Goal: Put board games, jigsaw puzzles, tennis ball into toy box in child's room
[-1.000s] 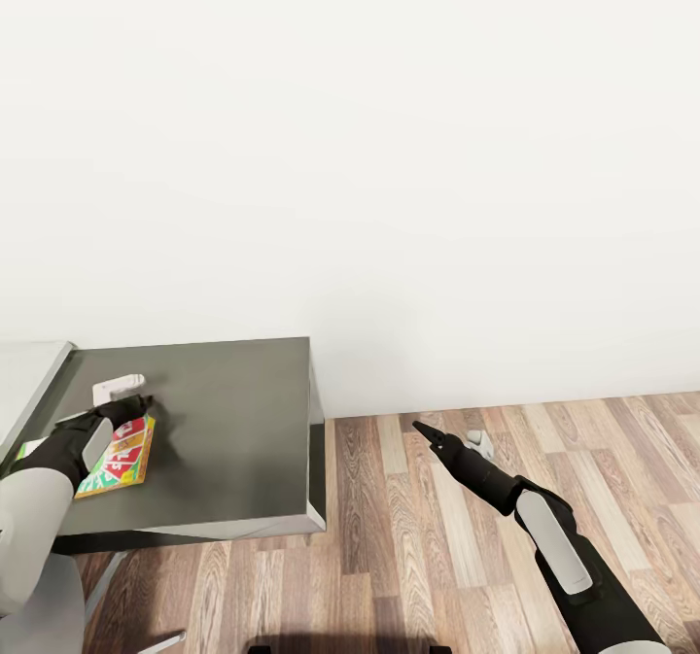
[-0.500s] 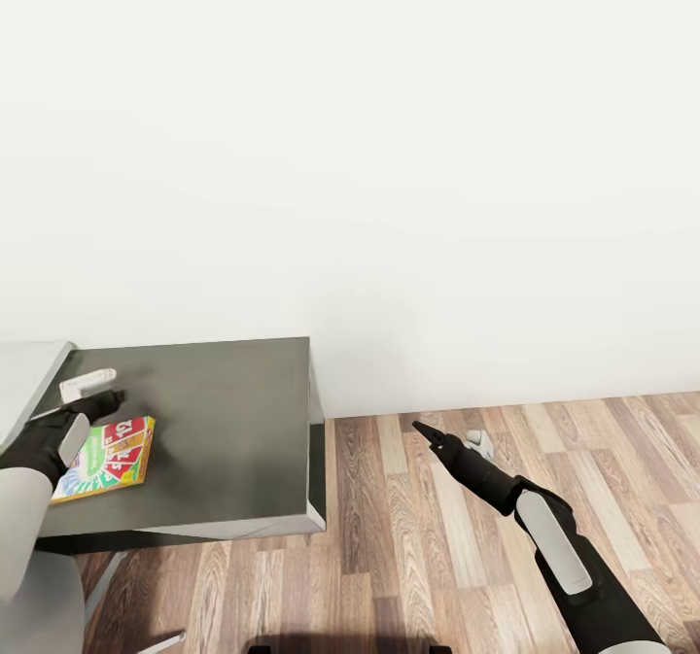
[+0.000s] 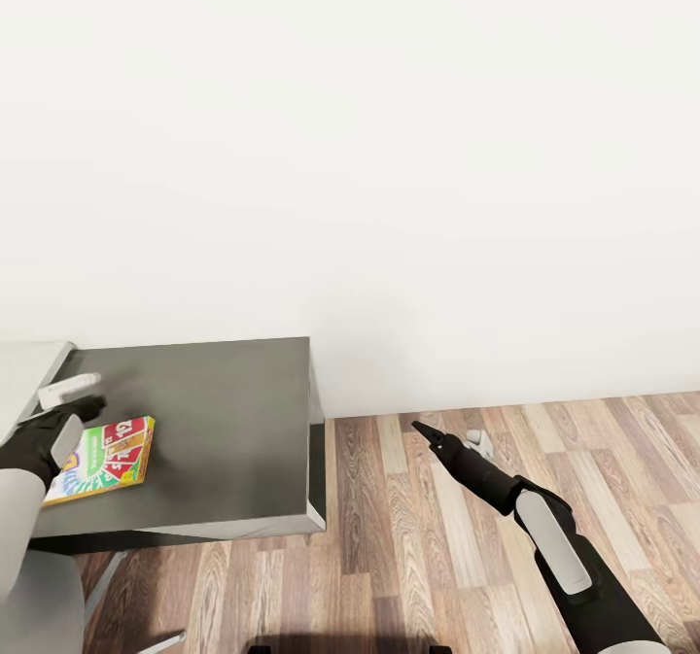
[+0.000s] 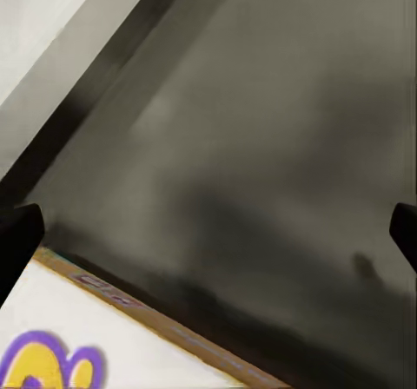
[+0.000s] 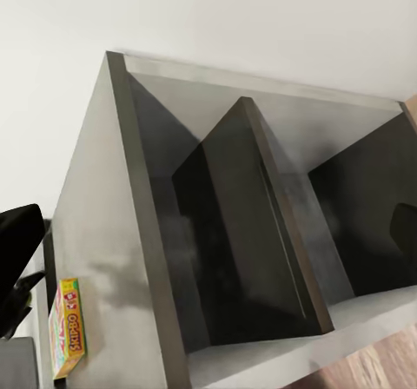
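Withdrawn leftward, left tool (image 3: 66, 394) – released, empty – leaves board game (image 3: 102, 457) on cabinet (image 3: 233, 421).

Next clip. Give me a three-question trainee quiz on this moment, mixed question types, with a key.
1. True or false: the board game lies flat on the dark grey cabinet top.
2. Multiple choice: the left gripper is
A. clamped on the game
B. open, nothing between its jaws, above the game's far edge
C. pressed flat on the wooden floor
3. Short answer: over what surface does the right gripper hang in the head view?

Key
1. True.
2. B: the left wrist view shows both fingertips spread wide with only cabinet top and the game's edge between them.
3. The wooden floor, beside the cabinet.
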Robot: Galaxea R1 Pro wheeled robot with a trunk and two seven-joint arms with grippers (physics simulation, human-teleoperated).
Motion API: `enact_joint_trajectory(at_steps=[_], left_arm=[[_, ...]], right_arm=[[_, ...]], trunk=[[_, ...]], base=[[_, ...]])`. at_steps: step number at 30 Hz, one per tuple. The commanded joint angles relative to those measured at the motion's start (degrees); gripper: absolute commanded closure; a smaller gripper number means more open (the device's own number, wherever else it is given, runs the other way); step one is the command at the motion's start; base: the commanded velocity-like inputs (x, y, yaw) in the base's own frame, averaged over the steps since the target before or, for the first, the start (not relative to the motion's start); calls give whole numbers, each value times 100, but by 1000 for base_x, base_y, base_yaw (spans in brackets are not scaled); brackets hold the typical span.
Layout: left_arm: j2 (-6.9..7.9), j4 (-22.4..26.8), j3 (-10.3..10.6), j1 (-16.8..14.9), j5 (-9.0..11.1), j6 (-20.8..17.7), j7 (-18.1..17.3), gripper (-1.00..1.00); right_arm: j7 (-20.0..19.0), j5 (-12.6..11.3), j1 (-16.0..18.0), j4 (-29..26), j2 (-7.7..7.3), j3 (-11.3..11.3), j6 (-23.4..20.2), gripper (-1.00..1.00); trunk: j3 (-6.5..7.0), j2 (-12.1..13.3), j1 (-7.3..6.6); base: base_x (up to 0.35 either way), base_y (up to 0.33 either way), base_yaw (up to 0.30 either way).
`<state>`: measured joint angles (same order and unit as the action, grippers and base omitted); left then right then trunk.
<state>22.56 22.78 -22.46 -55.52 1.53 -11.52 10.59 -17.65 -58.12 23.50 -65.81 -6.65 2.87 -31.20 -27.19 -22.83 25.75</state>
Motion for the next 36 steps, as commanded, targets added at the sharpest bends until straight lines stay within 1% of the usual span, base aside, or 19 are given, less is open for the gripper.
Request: enact_joint_trajectory(at_steps=[1,5,7,8,9,10,12,15,19,25,31,36], left_arm=[[15,5,-12,-2,21,-28,48,-100],[94,-16,-35,-2,39,-17,165,-100],[138,-26,-129,-1,48,-11,211,-100],[154,-30,-232,4,49,-4,225,-100],[159,-31,-292,8,49,6,230,-100],[163,-33,-417,23,49,31,234,-100],[155,-46,-573,56,49,91,241,-100],[121,-56,-688,84,45,233,251,-100],[89,-61,-742,97,42,343,256,-100],[78,-63,-768,102,52,340,261,-100],[81,-63,-783,103,57,210,265,-100],[103,-63,-881,103,58,1,267,-100]], right_arm=[[-1,-23,4,-1,-4,6,-18,-100],[-2,-24,3,-2,-3,10,-18,-100],[-2,-24,3,-2,-3,11,-18,-100],[-2,-24,2,-2,-6,9,-18,-100],[-2,-24,1,-2,-7,8,-18,-100],[-2,-24,1,-2,-9,6,-18,-100],[-2,-24,3,-2,-9,5,-18,-100],[0,-21,4,-2,-5,11,-18,-100],[-1,-17,1,-2,-6,10,-18,-100],[-2,-23,1,-2,-18,4,-18,-100],[-2,-24,3,-2,-20,3,-21,-100],[-3,-24,3,-2,-24,3,-25,-100]], trunk=[[-8,-9,3],[-8,-9,3],[-8,-9,3],[-8,-9,3],[-8,-9,3],[-8,-9,3],[-8,-9,3],[-8,-9,3],[-8,-9,3],[-8,-9,3],[-8,-9,3],[-8,-9,3]], base=[[0,0,0],[0,0,0],[0,0,0],[0,0,0],[0,0,0],[0,0,0],[0,0,0],[0,0,0],[0,0,0],[0,0,0],[0,0,0],[0,0,0]])
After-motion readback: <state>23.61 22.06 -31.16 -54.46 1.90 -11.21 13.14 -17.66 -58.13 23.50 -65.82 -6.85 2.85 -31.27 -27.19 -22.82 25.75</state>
